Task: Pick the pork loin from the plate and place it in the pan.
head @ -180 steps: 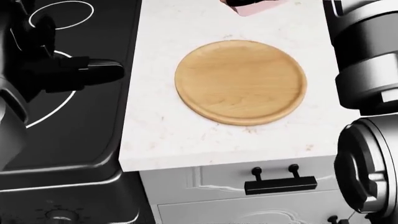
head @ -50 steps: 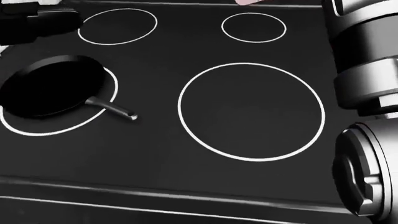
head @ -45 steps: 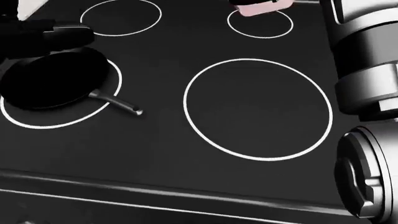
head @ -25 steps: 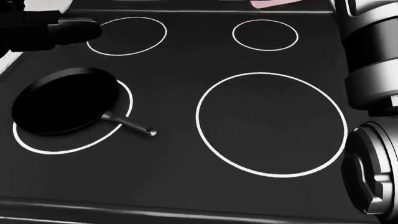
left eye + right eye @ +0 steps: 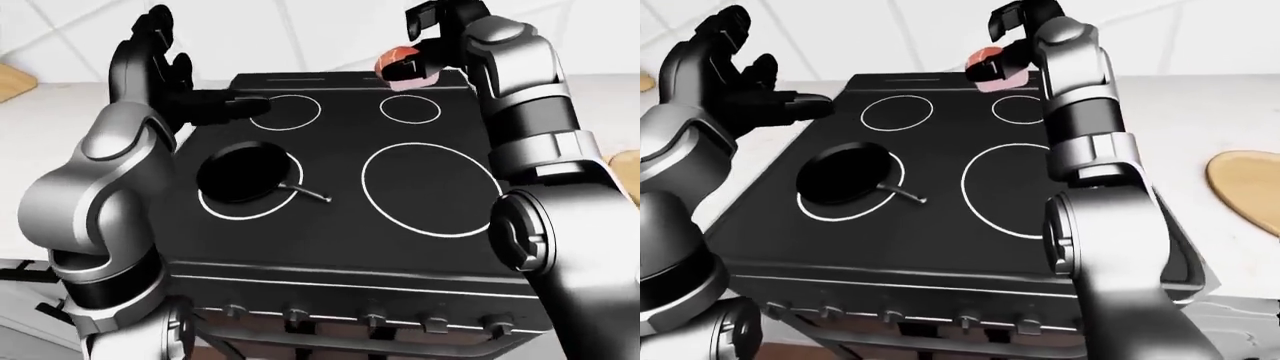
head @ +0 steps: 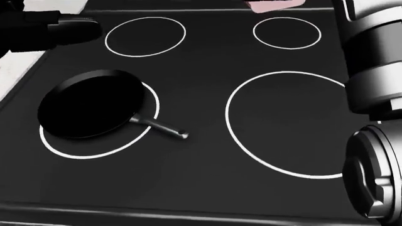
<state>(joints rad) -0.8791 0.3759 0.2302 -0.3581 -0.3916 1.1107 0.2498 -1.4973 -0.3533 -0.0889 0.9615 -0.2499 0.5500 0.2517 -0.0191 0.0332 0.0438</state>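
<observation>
My right hand is shut on the pink pork loin, held in the air above the small burner ring at the upper right of the black stove. The loin's lower edge peeks in at the top of the head view. The black pan sits on the left burner ring, its handle pointing down-right. My left hand hovers open above the stove's upper left corner, apart from the pan. The wooden plate lies on the counter at the far right of the right-eye view.
A large burner ring lies right of the pan, with two smaller rings above. Knobs line the stove's lower panel. White counter flanks the stove on both sides. My right forearm fills the head view's right edge.
The camera has swung left from the plate on the counter to the stove. Over the last second the view keeps drifting, so the pan and rings slide rightwards. The loin stays in my right hand.
</observation>
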